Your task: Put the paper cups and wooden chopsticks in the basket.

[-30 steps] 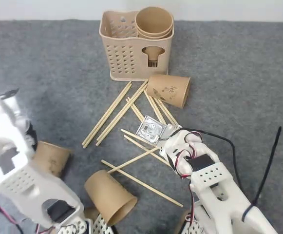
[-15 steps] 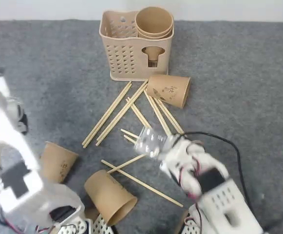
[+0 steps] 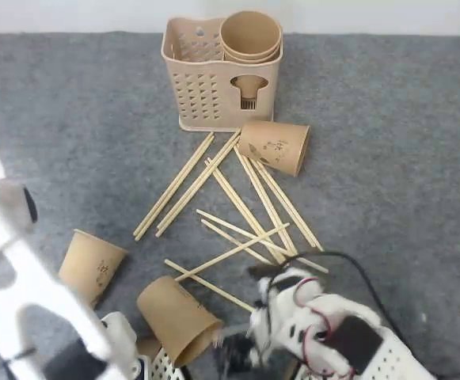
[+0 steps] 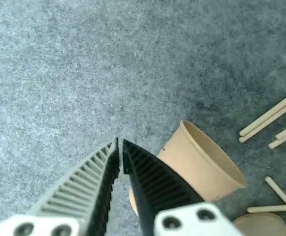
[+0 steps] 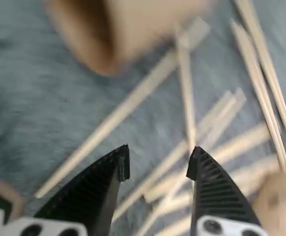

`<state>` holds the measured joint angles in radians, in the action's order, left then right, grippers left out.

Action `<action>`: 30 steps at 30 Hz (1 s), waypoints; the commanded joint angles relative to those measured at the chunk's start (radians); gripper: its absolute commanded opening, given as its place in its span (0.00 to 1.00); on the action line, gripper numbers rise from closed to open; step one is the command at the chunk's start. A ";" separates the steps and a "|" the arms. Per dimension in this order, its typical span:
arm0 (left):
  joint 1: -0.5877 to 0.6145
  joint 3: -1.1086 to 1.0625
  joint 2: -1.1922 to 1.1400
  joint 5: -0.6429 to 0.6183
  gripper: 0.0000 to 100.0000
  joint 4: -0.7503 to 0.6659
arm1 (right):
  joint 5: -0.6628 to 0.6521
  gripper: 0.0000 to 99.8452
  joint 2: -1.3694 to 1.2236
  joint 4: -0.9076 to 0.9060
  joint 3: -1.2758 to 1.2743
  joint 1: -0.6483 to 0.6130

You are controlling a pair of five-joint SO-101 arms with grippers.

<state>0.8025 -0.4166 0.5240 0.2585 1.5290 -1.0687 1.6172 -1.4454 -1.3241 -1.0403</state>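
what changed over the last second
The right gripper pulled back from over the chopsticks toward the near edge of the table, open and empty. The left arm rose, uncovering the left cup. Nothing was taken hold of or let go. The cups, chopsticks and basket stayed put.

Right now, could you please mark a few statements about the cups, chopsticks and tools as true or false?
1. Stacked cups stand inside the basket. True.
2. Every chopstick is in the basket. False: the chopsticks lie scattered on the grey mat.
3. The left tool is shut and holds nothing. True.
4. The right tool is clamped on a cup. False: it is open above the chopsticks.
5. A tipped cup lies just in front of the basket. True.
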 commanded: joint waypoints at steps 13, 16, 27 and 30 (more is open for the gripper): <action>0.069 -0.124 0.152 -0.009 0.08 -0.144 | 0.305 0.21 -0.236 0.179 0.226 -0.294; 0.106 -0.124 0.143 -0.009 0.08 -0.173 | 0.390 0.21 -0.242 0.214 0.250 -0.315; 0.242 -0.113 0.135 -0.055 0.09 -0.295 | 0.562 0.21 -0.240 0.260 0.181 -0.510; 0.331 -0.113 0.135 -0.080 0.09 -0.364 | 0.559 0.21 -0.240 0.326 0.133 -0.479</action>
<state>1.0602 -0.5485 0.6590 0.2140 1.2375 -0.5040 1.3886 -1.1845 -1.1630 -1.5067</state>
